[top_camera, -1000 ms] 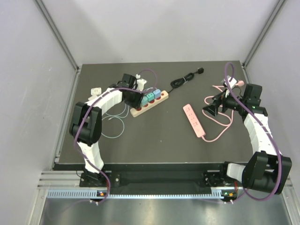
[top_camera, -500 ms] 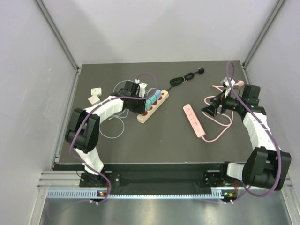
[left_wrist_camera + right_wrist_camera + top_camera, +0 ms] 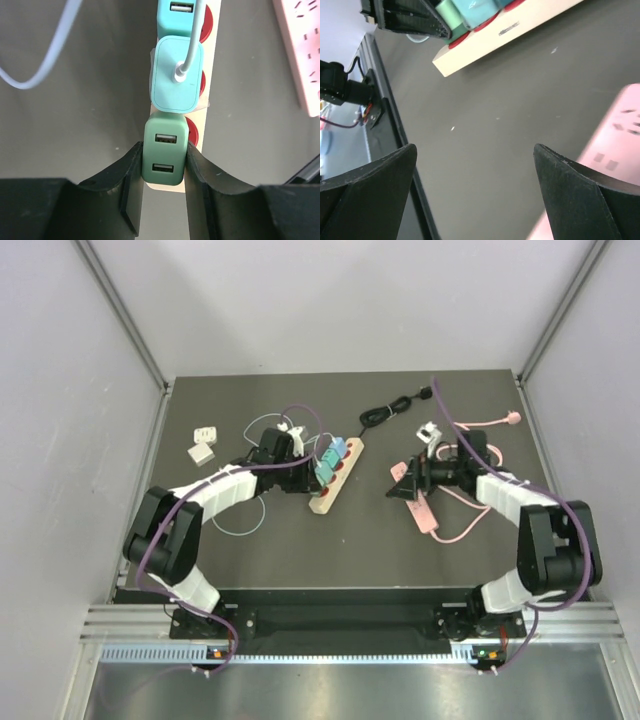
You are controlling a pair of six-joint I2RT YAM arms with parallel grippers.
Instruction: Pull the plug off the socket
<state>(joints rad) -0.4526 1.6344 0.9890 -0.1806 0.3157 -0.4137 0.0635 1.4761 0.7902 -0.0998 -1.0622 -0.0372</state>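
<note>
Item: green adapter, the plug to be drawn. It is a squat block with two USB ports, seated in the end socket of the cream power strip, which lies slantwise on the table left of centre, somewhat nearer the far edge. Neighbour: a mint adapter with a white cable, butted against it in the next socket. Left gripper: clenched on the green adapter, one finger flat against each long flank. Right gripper: spread wide, holding nothing, hanging low over the pink power strip right of centre. Handling, by judgement: the adapter looks light, rigid and smooth-sided, so apt to slip under a loose pinch. Its pins probably grip harder than its weight suggests. The flat flanks, close to the socket face, seem the best hold, with a straight pull along the pins. The strip appears unfixed and may lift with it unless pinned down.
</note>
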